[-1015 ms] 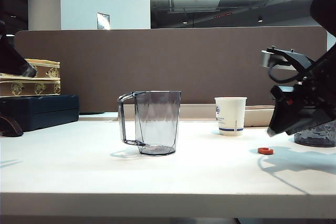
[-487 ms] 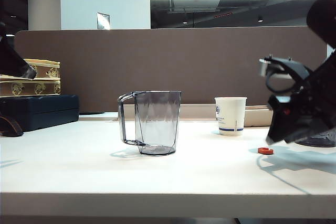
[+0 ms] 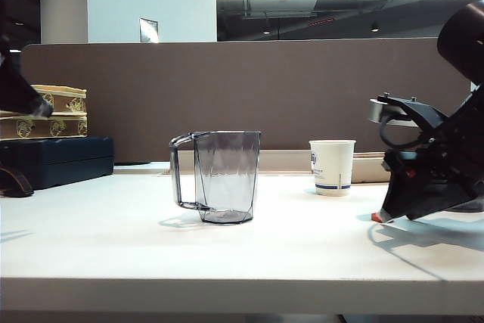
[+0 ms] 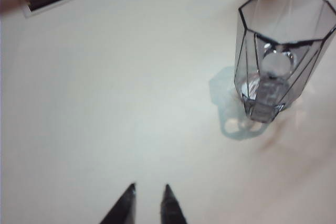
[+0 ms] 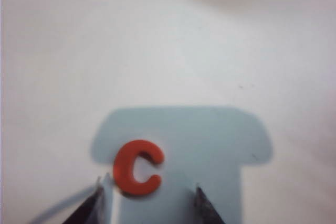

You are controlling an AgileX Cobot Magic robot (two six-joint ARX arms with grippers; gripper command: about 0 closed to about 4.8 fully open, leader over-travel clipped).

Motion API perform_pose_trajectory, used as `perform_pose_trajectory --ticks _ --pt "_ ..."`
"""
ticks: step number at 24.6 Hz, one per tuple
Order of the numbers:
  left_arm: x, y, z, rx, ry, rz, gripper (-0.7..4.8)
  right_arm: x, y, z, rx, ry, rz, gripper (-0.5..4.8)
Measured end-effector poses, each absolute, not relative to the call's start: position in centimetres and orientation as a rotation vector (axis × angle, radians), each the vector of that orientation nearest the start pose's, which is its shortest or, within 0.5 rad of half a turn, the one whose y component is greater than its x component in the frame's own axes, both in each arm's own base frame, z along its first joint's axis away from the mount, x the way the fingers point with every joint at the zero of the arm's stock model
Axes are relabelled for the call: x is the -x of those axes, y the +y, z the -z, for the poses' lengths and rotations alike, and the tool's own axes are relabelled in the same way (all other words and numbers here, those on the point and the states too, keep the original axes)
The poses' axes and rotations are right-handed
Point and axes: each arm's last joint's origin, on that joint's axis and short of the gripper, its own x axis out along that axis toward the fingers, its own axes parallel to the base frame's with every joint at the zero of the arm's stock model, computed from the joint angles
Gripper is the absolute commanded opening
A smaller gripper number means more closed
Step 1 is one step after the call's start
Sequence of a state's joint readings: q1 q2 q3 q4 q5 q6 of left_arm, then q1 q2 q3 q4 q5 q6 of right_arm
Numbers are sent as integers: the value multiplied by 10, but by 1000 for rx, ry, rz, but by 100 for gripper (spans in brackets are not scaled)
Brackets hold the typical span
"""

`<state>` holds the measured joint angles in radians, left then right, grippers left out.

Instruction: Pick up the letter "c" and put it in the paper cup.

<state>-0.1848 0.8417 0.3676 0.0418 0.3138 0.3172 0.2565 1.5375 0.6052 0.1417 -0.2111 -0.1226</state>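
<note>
The right gripper (image 5: 148, 203) hangs open just over the letter "c" (image 5: 137, 167); the left gripper (image 4: 148, 203) hovers, fingertips slightly apart, beside the clear pitcher (image 4: 281, 56).

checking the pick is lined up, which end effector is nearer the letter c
Right. The right end effector hangs open just over the letter "c". The left end effector hovers across the table, beyond the clear pitcher.
</note>
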Motion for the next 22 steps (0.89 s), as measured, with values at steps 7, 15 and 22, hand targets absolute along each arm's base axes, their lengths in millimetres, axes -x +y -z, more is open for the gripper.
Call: perform_pose_trajectory --ticks 7,15,22 --pt "-176 -43 -196 -266 387 590 62 -262 76 -138 122 769 -514 216" --pt "-177 -43 -196 -266 374 592 62 -264 76 -137 121 755 -515 216" --pt "-177 -43 -197 -267 363 591 62 -270 78 -134 109 739 -514 215"
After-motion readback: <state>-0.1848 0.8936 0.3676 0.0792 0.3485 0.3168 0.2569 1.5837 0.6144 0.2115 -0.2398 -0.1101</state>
